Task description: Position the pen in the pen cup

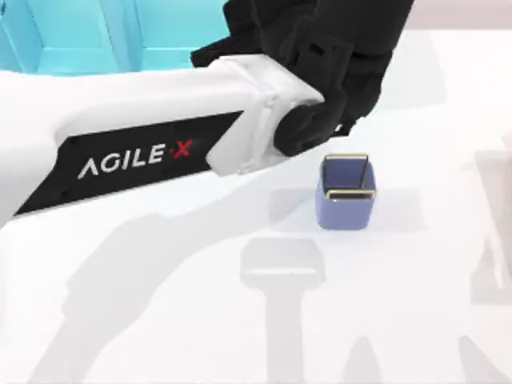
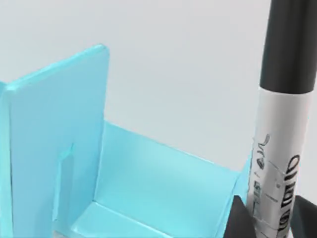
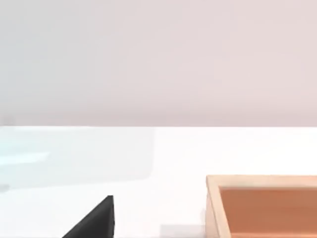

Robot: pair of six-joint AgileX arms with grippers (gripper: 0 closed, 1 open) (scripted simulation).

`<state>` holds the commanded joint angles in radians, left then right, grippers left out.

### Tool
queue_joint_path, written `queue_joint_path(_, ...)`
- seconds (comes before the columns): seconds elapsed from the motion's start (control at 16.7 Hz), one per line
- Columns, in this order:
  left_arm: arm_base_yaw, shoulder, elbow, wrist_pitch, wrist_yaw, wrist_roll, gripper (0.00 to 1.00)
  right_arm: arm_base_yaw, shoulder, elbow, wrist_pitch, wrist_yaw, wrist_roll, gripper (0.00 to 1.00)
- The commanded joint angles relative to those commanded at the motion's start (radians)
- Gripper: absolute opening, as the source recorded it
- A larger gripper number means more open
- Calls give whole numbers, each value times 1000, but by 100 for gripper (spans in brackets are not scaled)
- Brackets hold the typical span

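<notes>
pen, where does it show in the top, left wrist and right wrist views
Top view: the left arm's wrist, reaching in above the cup, covers where the pen would be.
Left wrist view: the pen stands at the picture's right edge, its barrel between dark gripper parts at the bottom.
Right wrist view: no pen; a wooden tray on the table.
Shared landmark: the turquoise shelf, also at the top view's upper left.

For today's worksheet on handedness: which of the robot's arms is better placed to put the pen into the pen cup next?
Left. The left gripper already holds the pen and hangs just beside the pen cup.
</notes>
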<state>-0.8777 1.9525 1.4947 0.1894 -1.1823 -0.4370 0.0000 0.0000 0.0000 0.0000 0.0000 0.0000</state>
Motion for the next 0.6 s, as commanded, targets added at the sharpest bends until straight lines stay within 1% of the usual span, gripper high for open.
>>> queue_joint_path(0.18, -116, 195, 175, 138, -207, 150, 0, 0, 0, 0, 0, 0, 0, 100)
queue_joint_path(0.3, -178, 311, 264, 208, -317, 233, 0, 0, 0, 0, 0, 0, 0, 100)
queue_joint_path(0.48, -244, 440, 350, 274, -429, 323, 0, 0, 0, 0, 0, 0, 0, 100)
queue_joint_path(0.6, -265, 483, 376, 293, -464, 352, 0, 0, 0, 0, 0, 0, 0, 100)
